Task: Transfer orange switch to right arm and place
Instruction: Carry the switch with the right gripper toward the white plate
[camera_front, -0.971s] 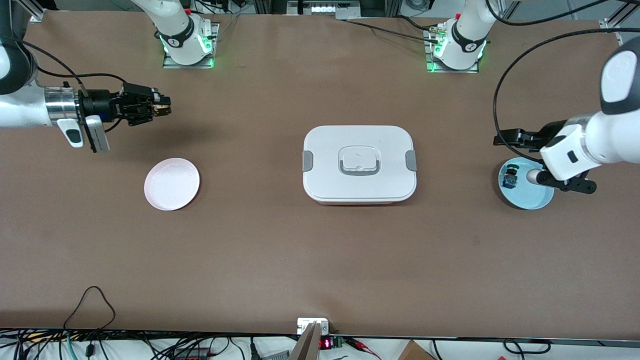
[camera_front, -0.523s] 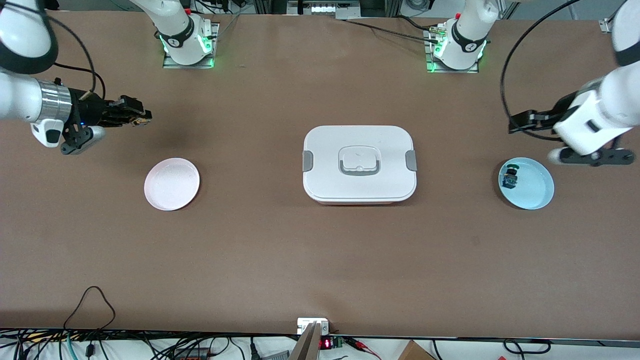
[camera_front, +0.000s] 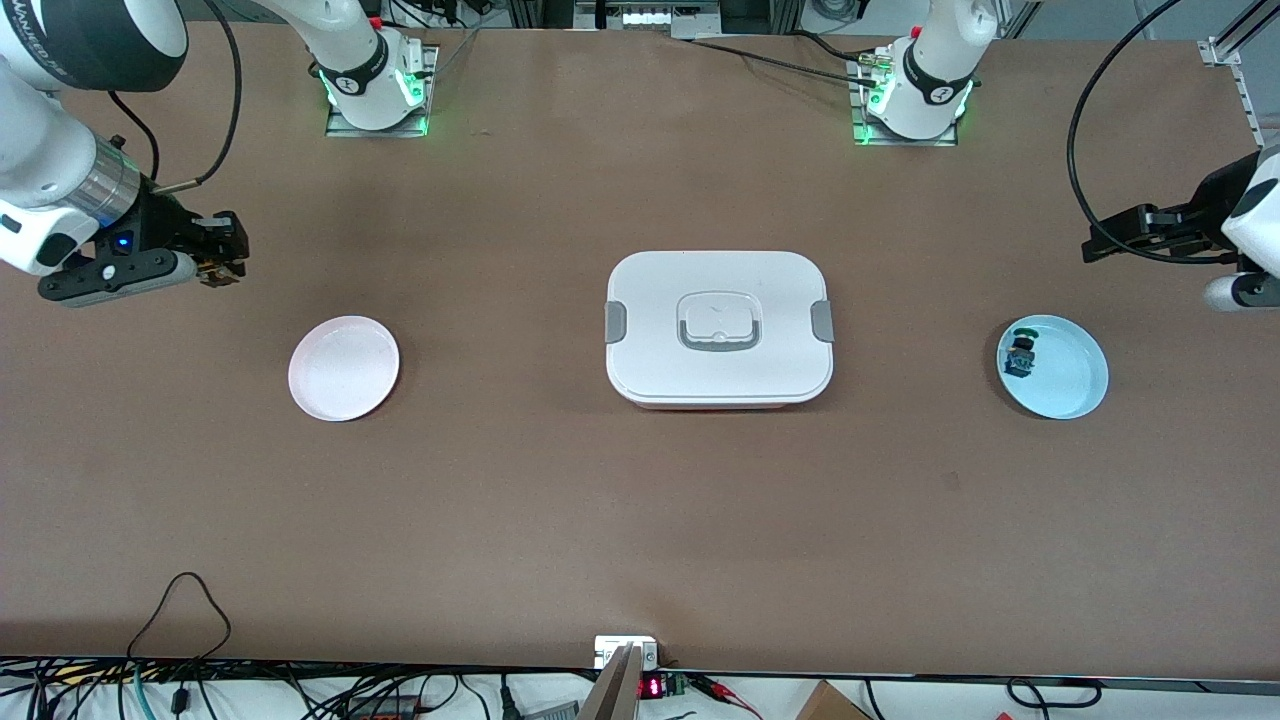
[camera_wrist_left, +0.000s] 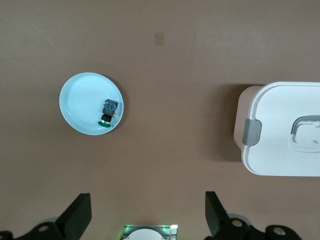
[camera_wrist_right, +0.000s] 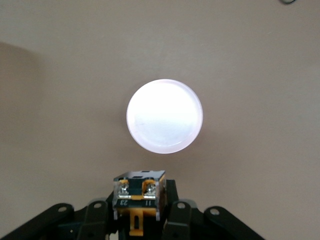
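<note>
Gripping the orange switch (camera_wrist_right: 138, 200), a tiny black block with orange side parts and silver screw terminals, the right gripper (camera_front: 222, 258) is clamped shut on it at the upper left of the front view, over bare matte brown desk (camera_front: 640, 520) above the round, glossy pink plate (camera_front: 343, 367). The left gripper (camera_front: 1120, 240) hangs at the right edge, fingers (camera_wrist_left: 77, 220) spread wide and empty, above the round pale-blue plate (camera_front: 1075, 385) carrying a green-and-blue switch (camera_front: 1020, 358). A smooth white rounded-rectangle lunch box (camera_front: 718, 327) with grey latches sits mid-frame.

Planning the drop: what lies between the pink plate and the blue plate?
The closed white lunch box sits between pink plate and blue plate, front view.
</note>
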